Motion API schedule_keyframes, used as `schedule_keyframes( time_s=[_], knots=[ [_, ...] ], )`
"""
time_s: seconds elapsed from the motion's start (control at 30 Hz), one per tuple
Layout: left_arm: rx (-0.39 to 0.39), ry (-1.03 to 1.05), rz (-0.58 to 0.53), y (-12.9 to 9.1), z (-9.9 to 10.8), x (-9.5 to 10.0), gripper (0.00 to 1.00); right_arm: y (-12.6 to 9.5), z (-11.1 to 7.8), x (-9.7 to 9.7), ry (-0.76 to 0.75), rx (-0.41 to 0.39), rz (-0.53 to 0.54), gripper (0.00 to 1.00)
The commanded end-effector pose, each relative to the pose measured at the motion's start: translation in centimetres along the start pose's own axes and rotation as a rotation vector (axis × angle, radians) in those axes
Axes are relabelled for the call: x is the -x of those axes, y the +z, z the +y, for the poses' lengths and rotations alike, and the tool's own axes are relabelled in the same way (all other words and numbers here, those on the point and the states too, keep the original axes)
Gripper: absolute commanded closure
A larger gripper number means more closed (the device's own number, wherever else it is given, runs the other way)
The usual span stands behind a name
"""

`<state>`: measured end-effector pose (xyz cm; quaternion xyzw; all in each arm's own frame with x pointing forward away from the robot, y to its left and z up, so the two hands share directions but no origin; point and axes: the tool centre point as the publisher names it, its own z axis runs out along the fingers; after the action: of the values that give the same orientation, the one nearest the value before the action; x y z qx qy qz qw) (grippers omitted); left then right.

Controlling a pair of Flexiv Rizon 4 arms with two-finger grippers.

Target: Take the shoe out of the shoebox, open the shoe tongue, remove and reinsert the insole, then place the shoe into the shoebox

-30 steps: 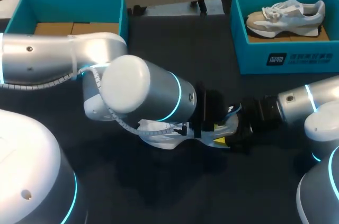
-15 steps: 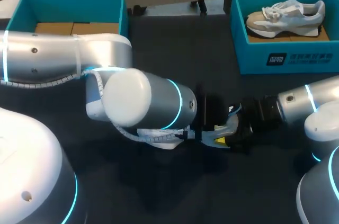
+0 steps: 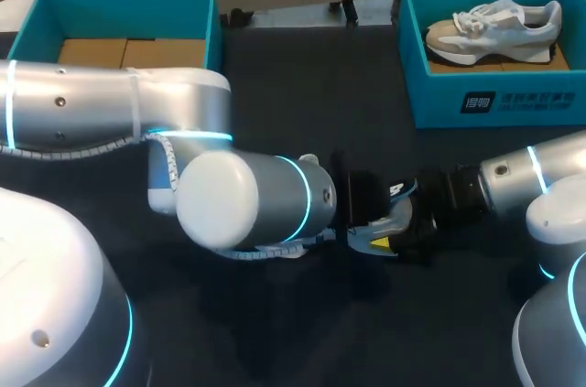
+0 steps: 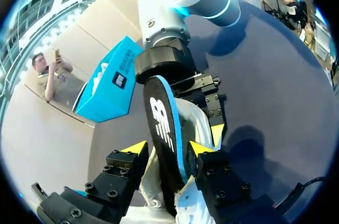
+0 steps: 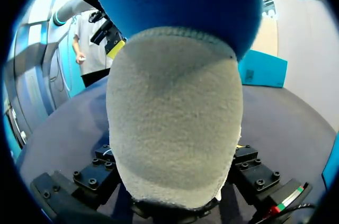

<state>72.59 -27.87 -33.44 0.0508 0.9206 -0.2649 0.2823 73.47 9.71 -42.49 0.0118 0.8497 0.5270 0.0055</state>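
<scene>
On the dark table [image 3: 302, 76], at the far left, stands the left shoebox [image 3: 119, 12], teal, with only brown cardboard [image 3: 128, 50] inside. The left arm [image 3: 238, 199] comes in from the left and reaches to the middle, covering most of the shoe in the head view. The left gripper [image 4: 168, 147] is at one end of the shoe [image 4: 193, 123], which lies between the two grippers. The black insole [image 4: 161, 123] with a blue edge rises out of the shoe directly ahead of this gripper. If the left gripper really holds something, I cannot tell. The right gripper [image 3: 403, 227] meets it from the right. In its wrist view the grey front of the shoe fills the space between its two sides and touches both, so it is closed on the shoe, with the blue underside of the insole above. At the far right the right shoebox [image 3: 494, 99] contains a second shoe [image 3: 494, 26], white and beige, standing on its sole.
</scene>
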Motion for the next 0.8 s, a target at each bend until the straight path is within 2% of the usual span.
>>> schedule_keyframes(
  time_s=[0.03, 0.17, 0.27, 0.3, 0.33, 0.37, 0.6, 0.8],
  knots=[
    [0.006, -0.014, -0.008, 0.6, 0.0, -0.4, 0.52, 0.4, -0.3, 0.0, 0.000, -0.003, -0.002, 1.00],
    [0.008, -0.031, -0.015, 1.1, 0.3, -0.2, 0.54, 0.4, -0.3, 0.0, 0.000, -0.003, -0.002, 1.00],
    [0.008, -0.036, -0.013, 1.2, 0.4, -0.2, 0.62, 0.4, -0.3, 0.0, 0.000, -0.003, -0.002, 1.00],
    [0.009, -0.036, -0.012, 1.3, 0.4, -0.2, 0.72, 0.4, -0.3, 0.0, 0.000, -0.003, -0.002, 1.00],
    [0.009, -0.036, -0.011, 1.3, 0.4, -0.3, 0.88, 0.4, -0.3, 0.0, 0.000, -0.003, -0.002, 1.00],
    [0.009, -0.036, -0.011, 1.3, 0.4, -0.3, 0.99, 0.4, -0.3, 0.0, 0.000, -0.003, -0.002, 1.00],
    [0.000, -0.033, -0.007, 0.9, 0.4, -0.6, 1.00, 0.4, -0.3, 0.0, 0.000, -0.003, -0.002, 1.00],
    [-0.023, -0.027, -0.018, -0.4, -0.4, 0.0, 1.00, 0.4, -0.3, 0.0, 0.000, -0.003, -0.002, 1.00]
  ],
)
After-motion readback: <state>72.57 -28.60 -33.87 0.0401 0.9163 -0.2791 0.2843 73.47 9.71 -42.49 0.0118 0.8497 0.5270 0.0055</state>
